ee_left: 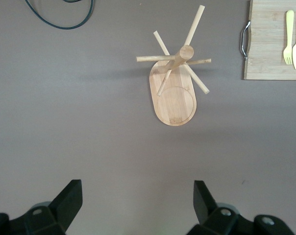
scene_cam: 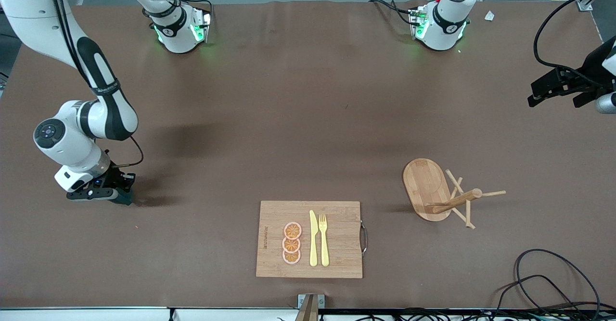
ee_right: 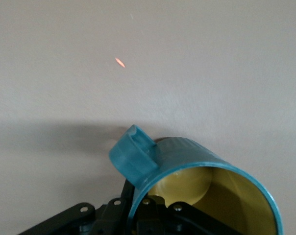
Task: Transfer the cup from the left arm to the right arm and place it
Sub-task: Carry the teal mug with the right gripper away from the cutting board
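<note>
The teal cup [ee_right: 187, 166] with its mustard-yellow inside and small teal handle [ee_right: 133, 156] shows in the lower right of the right wrist view. My right gripper [ee_right: 143, 205] is shut on the cup's rim, with one finger inside and one outside. In the front view the right gripper [scene_cam: 118, 193] holds the cup [scene_cam: 126, 197] low over the table at the right arm's end; I cannot tell if the cup touches the tabletop. My left gripper [scene_cam: 558, 99] waits open and empty above the left arm's end of the table. Its fingers [ee_left: 69, 196] stand wide apart in the left wrist view.
A wooden peg stand [scene_cam: 433, 191] on an oval base stands toward the left arm's end and also shows in the left wrist view [ee_left: 175, 88]. A wooden cutting board [scene_cam: 337, 215] with orange slices, a yellow knife and a fork lies near the front edge. Cables [scene_cam: 544, 273] lie at the front corner.
</note>
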Controlling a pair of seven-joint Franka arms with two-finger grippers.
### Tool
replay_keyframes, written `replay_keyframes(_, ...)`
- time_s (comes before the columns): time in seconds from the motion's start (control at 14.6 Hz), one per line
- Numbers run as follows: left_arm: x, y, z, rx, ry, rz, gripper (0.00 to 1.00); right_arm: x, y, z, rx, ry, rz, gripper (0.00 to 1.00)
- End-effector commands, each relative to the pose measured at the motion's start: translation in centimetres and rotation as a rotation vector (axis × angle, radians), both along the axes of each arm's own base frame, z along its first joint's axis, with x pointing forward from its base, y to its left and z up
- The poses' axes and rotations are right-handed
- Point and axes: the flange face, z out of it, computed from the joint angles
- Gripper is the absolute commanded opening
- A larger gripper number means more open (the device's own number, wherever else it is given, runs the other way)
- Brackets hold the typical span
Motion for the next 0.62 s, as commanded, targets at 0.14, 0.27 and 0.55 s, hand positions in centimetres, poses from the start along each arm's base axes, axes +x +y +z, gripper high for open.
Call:
replay_keyframes(0.14, -0.11, 0.10, 0.10, 0.015, -0.009, 0.008, 1.00, -2.15, -1.74, -1.52, 0.112, 0.165, -0.014, 0.00)
replay_keyframes(0.27, -0.11, 0.10, 0.10, 0.015, -0.009, 0.008, 1.00, -1.99, -1.50, -1.39, 0.112, 0.162, -0.010, 0.00)
replay_keyframes(0.55, -0.05, 0.10, 0.10, 0.015, -0.011, 0.008, 1.00, -1.64, -1.89, -1.07, 0.109, 0.146, -0.014, 0.31)
